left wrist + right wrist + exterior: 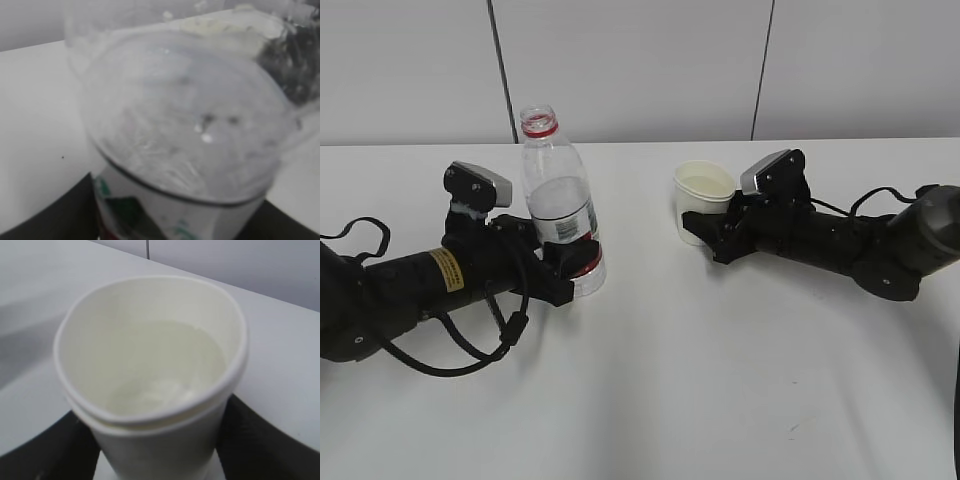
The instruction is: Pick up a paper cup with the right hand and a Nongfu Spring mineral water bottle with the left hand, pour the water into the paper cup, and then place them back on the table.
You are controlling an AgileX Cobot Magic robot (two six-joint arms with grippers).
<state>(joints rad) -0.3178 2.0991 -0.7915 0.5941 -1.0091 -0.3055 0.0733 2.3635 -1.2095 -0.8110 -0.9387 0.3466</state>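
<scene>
Exterior view: bottle [558, 190] upright in left hand [565, 270]; right hand [712, 228] grips paper cup [701, 199] containing water [165, 370], on table [720, 380].

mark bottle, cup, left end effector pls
bottle [561, 210]: exterior view, white label on the body
cup [692, 212]: exterior view, outer wall below the rim
left end effector [570, 265]: exterior view, between the fingertips at the bottle's base

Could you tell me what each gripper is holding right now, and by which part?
The left gripper is around the water bottle low on its labelled body; the right gripper clasps the paper cup around its lower wall. Both stand upright.
</scene>
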